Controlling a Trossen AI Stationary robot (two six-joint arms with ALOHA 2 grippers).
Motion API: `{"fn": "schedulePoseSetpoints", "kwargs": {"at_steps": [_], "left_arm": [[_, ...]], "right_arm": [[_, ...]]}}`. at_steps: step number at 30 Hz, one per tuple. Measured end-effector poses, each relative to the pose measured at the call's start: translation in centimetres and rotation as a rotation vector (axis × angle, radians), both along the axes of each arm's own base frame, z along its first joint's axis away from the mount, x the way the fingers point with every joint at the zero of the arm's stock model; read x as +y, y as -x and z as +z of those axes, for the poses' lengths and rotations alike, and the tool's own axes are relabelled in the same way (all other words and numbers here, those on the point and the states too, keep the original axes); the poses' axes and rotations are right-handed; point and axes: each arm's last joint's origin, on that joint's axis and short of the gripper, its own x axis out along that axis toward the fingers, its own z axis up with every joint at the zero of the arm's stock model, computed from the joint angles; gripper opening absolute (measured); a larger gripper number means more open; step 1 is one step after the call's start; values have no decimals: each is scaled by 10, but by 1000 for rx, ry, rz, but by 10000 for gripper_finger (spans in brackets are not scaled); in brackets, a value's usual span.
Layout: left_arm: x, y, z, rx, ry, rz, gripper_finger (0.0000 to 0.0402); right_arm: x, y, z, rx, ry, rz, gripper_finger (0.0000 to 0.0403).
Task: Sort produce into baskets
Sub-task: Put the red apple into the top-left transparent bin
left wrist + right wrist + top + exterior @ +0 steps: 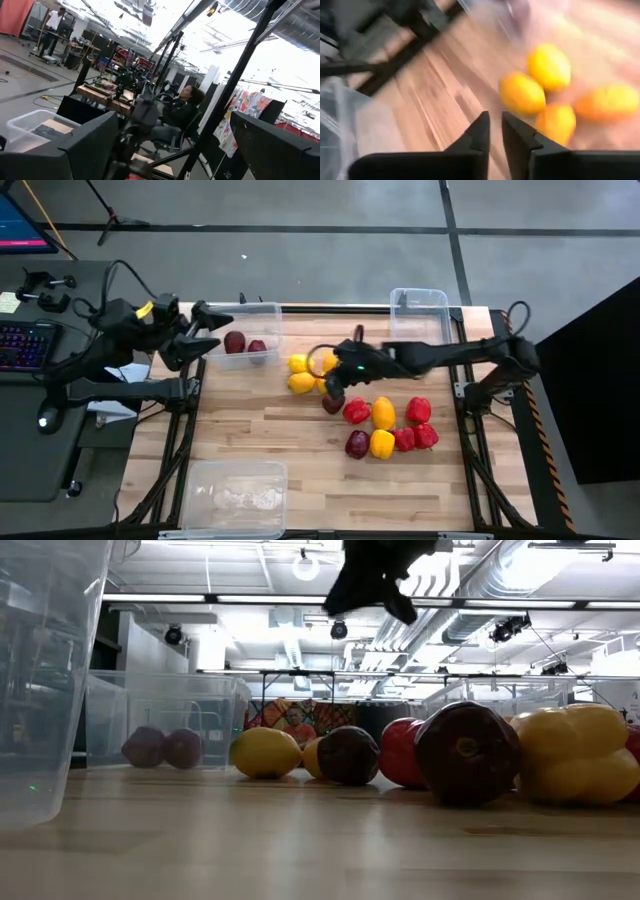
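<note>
Four lemons (300,373) lie at the table's middle; they also show in the right wrist view (522,93). To their right lie maroon fruits (357,444), red peppers (418,410) and yellow peppers (383,413). Two maroon fruits (245,343) lie in the far-left clear tub (262,310). My right gripper (333,388) hangs above the lemons, well clear of the table in the low view (372,585), with its fingers (481,131) nearly together and empty. My left gripper (210,330) is open and empty at the far-left tub's left side.
A clear tub (420,302) stands at the far right and another (235,495) at the near left edge. Bare wood lies between the near tub and the fruit pile. A keyboard (22,345) lies off the table's left. A person (180,112) sits beyond the table.
</note>
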Motion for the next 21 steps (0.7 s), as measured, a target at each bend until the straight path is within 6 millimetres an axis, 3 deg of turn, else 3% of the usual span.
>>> {"fn": "schedulePoseSetpoints", "kwargs": {"at_steps": [5, 9, 12, 16, 21], "left_arm": [[0, 1, 0, 0, -1, 0, 374], [0, 1, 0, 1, 2, 0, 374], [0, 1, 0, -2, 24, -5, 374], [0, 1, 0, -2, 36, -7, 374], [0, 0, 0, 0, 36, -6, 374]], "right_arm": [[-7, -20, -9, 188, -177, -22, 181], [-17, -26, -23, 365, -220, -62, 293], [-24, -27, -39, 479, -268, -115, 353], [-27, -30, -64, 546, -375, -283, 395], [-24, -31, -88, 554, -472, -503, 391]]}}
